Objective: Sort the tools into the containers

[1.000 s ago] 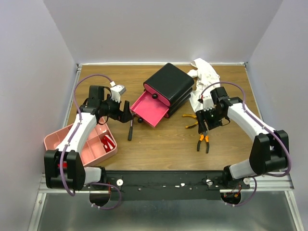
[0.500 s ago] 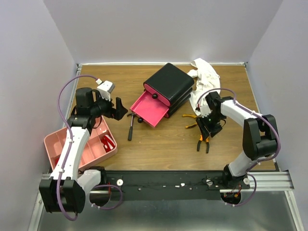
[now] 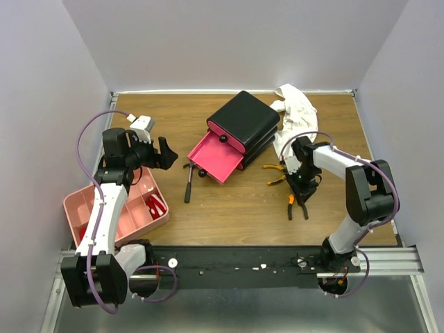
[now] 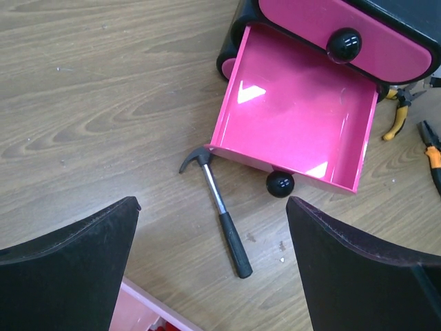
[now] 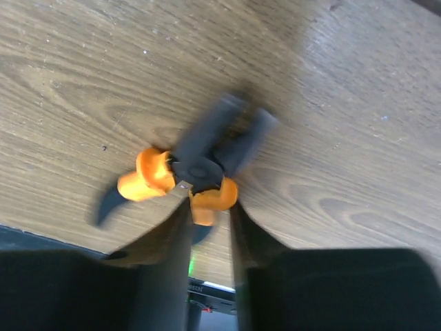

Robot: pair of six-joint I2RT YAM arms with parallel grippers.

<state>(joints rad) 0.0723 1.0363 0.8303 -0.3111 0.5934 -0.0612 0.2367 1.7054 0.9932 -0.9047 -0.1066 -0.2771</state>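
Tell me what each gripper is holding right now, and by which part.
Left gripper: open, empty. Right gripper straddles the pliers at the orange collars by the pivot; blur hides whether it grips them yet.

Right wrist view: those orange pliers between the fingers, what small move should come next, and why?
Probably close the right fingers fully on the pliers before any lift. They sit on either side of the orange part near the pivot, but the picture is blurred and a firm hold isn't evident.
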